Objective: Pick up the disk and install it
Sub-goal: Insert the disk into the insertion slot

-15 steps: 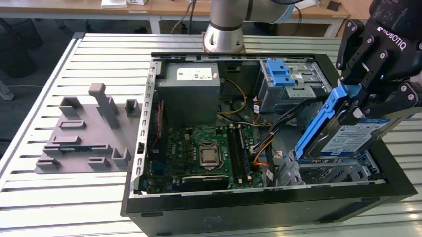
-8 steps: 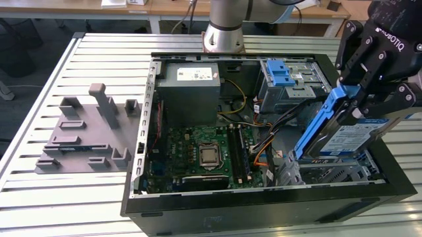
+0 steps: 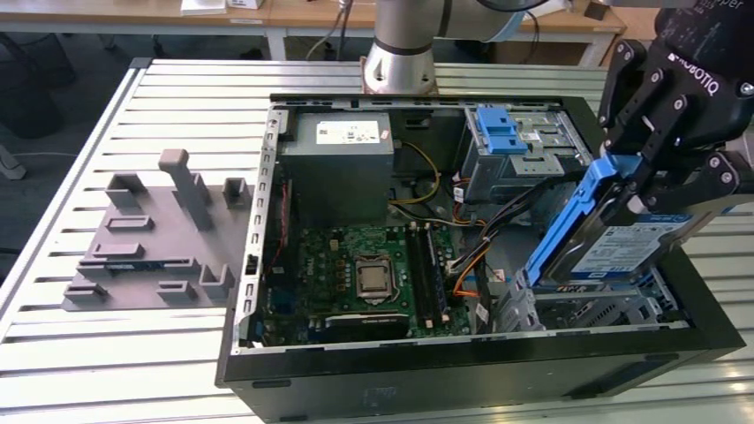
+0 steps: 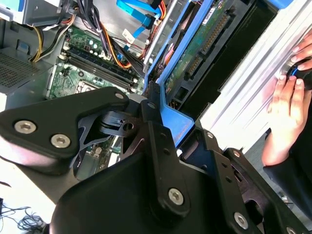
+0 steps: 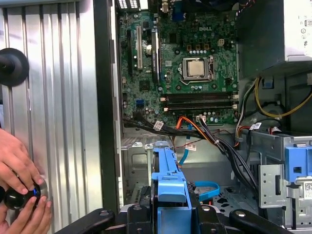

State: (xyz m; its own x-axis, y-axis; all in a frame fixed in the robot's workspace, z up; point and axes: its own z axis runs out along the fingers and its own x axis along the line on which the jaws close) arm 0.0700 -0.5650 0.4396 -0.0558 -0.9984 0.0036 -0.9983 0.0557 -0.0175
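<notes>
Our pincer [image 3: 658, 190] clamps the disk [image 3: 630, 252], tilted just above the drive bay [image 3: 589, 314] beneath it; we judge that tilt could jam a corner or snag the cables [image 3: 474, 259] alongside.

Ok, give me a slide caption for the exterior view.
Tool grips the disk, tilted, over the open computer case.

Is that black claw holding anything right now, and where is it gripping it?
Yes: the gripper holds the disk, clamped at its upper end across its blue carrier frame, tilted above the open computer case.
</notes>
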